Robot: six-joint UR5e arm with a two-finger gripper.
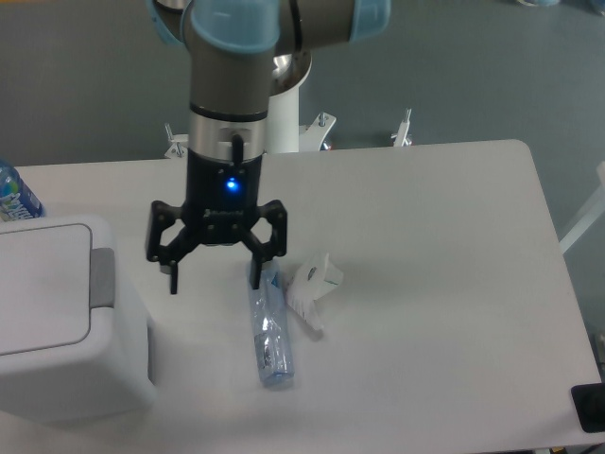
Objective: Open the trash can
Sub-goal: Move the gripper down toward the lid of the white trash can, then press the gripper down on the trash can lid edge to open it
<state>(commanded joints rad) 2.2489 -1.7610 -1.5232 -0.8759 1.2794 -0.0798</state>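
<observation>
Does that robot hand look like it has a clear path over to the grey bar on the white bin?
Probably yes. The hand hangs open just right of the trash can, with only bare table between it and the grey push bar. The clear bottle lies on its other side.

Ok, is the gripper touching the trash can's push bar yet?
No, the open gripper hangs beside the trash can, with bare table showing between it and the grey push bar.

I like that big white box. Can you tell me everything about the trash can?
The trash can is a big, boxy white bin with rounded corners, and it looks like plastic. Its flat white lid is shut, with a grey push bar along the lid's right edge. It stands upright at the table's left side, partly cut off by the picture. Nothing touches it.
</observation>
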